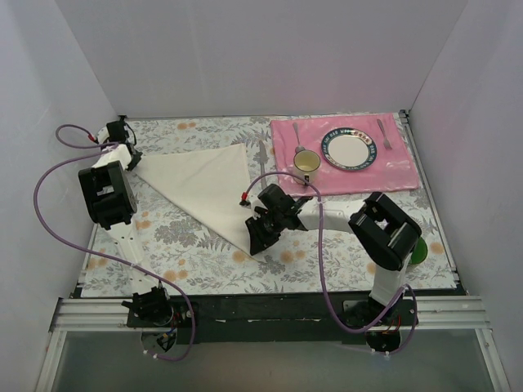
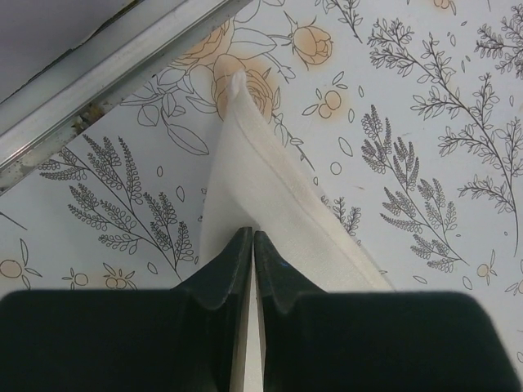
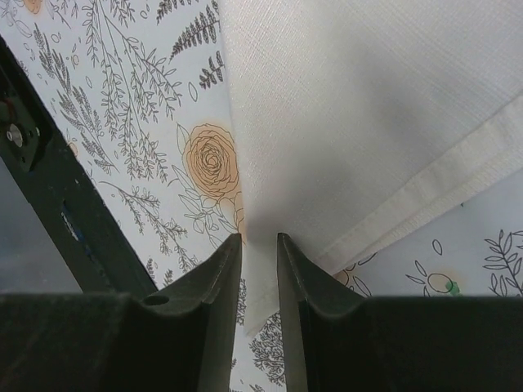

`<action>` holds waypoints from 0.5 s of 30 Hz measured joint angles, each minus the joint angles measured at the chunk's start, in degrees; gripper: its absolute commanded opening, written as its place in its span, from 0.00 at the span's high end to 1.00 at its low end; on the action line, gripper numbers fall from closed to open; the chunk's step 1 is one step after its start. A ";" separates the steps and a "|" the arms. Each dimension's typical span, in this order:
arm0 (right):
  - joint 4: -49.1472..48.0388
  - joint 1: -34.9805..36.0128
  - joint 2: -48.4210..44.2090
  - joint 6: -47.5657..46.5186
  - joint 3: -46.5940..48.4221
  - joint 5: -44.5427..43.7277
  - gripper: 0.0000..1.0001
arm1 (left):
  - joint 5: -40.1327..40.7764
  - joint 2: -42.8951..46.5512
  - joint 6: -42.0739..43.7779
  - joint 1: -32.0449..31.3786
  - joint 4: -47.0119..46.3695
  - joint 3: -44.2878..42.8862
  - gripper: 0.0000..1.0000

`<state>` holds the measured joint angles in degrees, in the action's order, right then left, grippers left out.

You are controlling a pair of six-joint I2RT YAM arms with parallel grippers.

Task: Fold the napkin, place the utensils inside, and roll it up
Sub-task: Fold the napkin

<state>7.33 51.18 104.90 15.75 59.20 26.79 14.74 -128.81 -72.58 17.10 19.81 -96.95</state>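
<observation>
Though under L claw (image 2: 252,238), napkin (image 2: 270,192) corner visible.

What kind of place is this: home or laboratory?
Probably a robot test booth staged for dining: white walls enclose it, the left arm and right arm are bolted to a metal rail, a placemat holds a plate.

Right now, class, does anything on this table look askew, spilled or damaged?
Nothing spilled or damaged. The napkin is folded into a triangle, and its left corner lies flat on the table under the left gripper.
</observation>
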 measured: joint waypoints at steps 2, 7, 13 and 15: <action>0.46 0.07 -0.07 0.00 0.33 -0.52 0.63 | -0.17 0.00 0.00 0.00 0.85 -0.55 0.94; 3.80 -0.74 0.70 0.15 5.86 -1.31 0.54 | -4.07 0.48 0.13 -0.92 2.93 -2.60 0.85; 4.72 -7.10 6.12 1.09 20.83 -2.95 0.51 | -17.18 3.43 0.00 -8.63 -1.36 -0.13 0.89; 4.68 -9.62 8.68 1.62 24.74 -2.84 0.52 | -21.94 3.43 -0.37 -12.17 -4.02 -0.17 0.92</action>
<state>12.01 41.56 113.58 17.37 83.94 23.94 -7.20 -125.38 -72.95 4.93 15.79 -97.12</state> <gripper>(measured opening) 0.493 0.122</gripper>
